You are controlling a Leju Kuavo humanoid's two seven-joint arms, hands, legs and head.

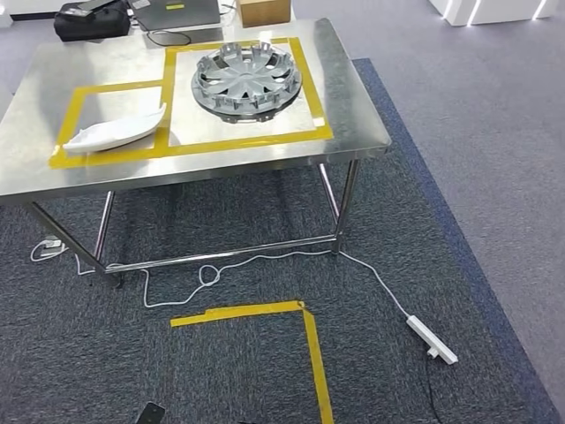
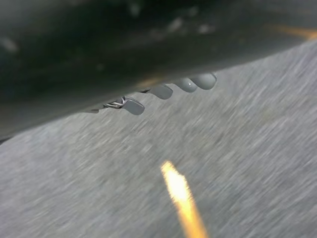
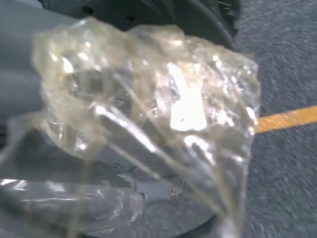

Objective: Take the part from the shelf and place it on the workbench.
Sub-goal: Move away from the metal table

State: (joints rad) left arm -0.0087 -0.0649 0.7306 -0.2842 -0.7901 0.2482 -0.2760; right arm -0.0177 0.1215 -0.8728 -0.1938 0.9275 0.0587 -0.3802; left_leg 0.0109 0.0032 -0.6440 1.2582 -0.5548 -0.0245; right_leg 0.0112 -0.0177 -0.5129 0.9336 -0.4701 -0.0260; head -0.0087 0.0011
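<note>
The workbench (image 1: pixel 346 132) stands ahead of the robot, its steel top marked with yellow tape (image 1: pixel 313 84) in two outlines. A silver wheel cover (image 1: pixel 246 79) lies inside the larger outline, and a white curved part (image 1: pixel 113 132) lies inside the smaller one.

In the right wrist view, a part in a clear plastic bag (image 3: pixel 149 114) sits directly in front of the right hand (image 3: pixel 19 74), with carpet and a floor tape strip (image 3: pixel 288 118) behind it. The bag appears to be carried by that hand, but the wrapping hides the fingers, so it cannot be told whether they are spread, pressed together or pinching the bag.

The left hand (image 2: pixel 164 90) hangs over the carpet with its fingertips (image 2: pixel 203 80) in a close row, holding nothing visible (the view is blurred, so spread or curled cannot be told).

Hazards from here:
- The slick wrapping may slide in the grip, dropping the part short of the bench.
- Both taped outlines are occupied; a careless placement could knock either item.
- A white cable (image 1: pixel 220 265) and power strip (image 1: pixel 432 339) lie on the floor near the bench legs and could snag a foot.
</note>
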